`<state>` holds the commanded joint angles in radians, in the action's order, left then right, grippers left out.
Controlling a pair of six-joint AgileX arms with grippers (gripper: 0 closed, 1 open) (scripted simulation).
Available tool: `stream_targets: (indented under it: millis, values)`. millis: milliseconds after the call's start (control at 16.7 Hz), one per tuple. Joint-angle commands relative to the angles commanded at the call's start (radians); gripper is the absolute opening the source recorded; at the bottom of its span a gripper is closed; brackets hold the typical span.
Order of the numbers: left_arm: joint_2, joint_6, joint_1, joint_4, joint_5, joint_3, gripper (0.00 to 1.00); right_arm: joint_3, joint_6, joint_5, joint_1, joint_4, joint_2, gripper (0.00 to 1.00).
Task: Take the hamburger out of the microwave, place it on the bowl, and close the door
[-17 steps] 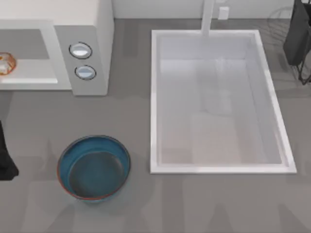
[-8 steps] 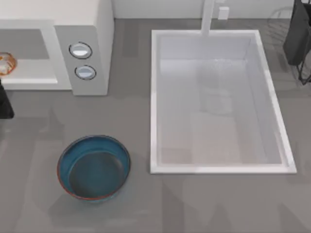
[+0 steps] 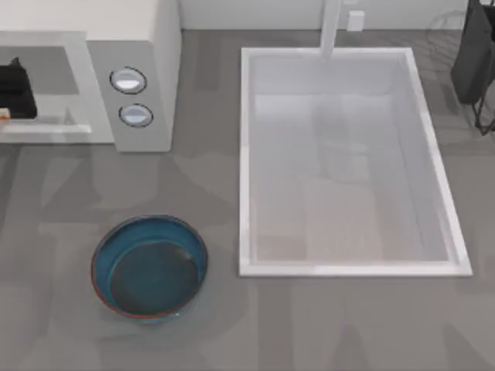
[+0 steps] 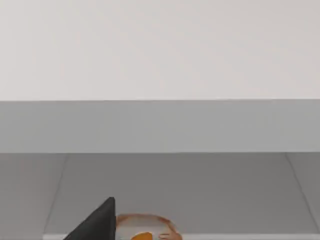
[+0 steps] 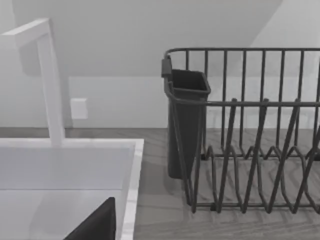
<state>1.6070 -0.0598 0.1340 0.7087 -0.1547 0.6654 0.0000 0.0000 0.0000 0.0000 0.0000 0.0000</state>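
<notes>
- The microwave (image 3: 128,73) stands at the rear left of the table in the top view, with its grey cavity (image 3: 54,85) exposed and two round dials (image 3: 128,80) on the side panel.
- The door cannot be made out in any view.
- The left gripper (image 3: 15,89) sits at the left edge of the top view, over the cavity at the microwave's front opening.
- Whether the left gripper's fingers are apart or together cannot be told; one dark finger (image 4: 97,222) appears in the left wrist view.
- The hamburger (image 4: 145,227) lies on the cavity floor, just beside that finger in the left wrist view. Contact between them cannot be confirmed.
- In the top view, a small orange sliver of the hamburger (image 3: 3,114) shows just below the left gripper.
- The bowl (image 3: 149,267) rests on the table in front of the microwave, well apart from it, with nothing inside.
- The sink (image 3: 348,267) occupies the centre-right of the table, with a white faucet (image 3: 331,27) at its rear rim.
- The right arm (image 3: 473,58) is out of the top view, in front of the dish rack (image 5: 260,150).
- The right wrist view shows the dish rack, its dark utensil cup (image 5: 185,125), the faucet and the sink rim.
- The state of the right gripper's fingers cannot be told.
</notes>
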Motion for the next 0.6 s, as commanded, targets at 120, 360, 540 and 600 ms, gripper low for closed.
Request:
stream_targets:
  millis: [120,360,540,600]
  values:
    - [0.197,-0.007,0.017,0.087,-0.019,0.081,1.0,0.0,0.0,0.0,0.0,0.0,0.0,1.0]
    - [0.541,-0.021,0.046,0.24,-0.052,0.224,1.0,0.0,0.0,0.0,0.0,0.0,0.0,1.0]
    - [0.736,-0.028,0.063,0.326,-0.071,0.304,1.0,0.0,0.0,0.0,0.0,0.0,0.0,1.0]
    - [0.785,-0.03,0.067,0.347,-0.076,0.325,1.0,0.0,0.0,0.0,0.0,0.0,0.0,1.0]
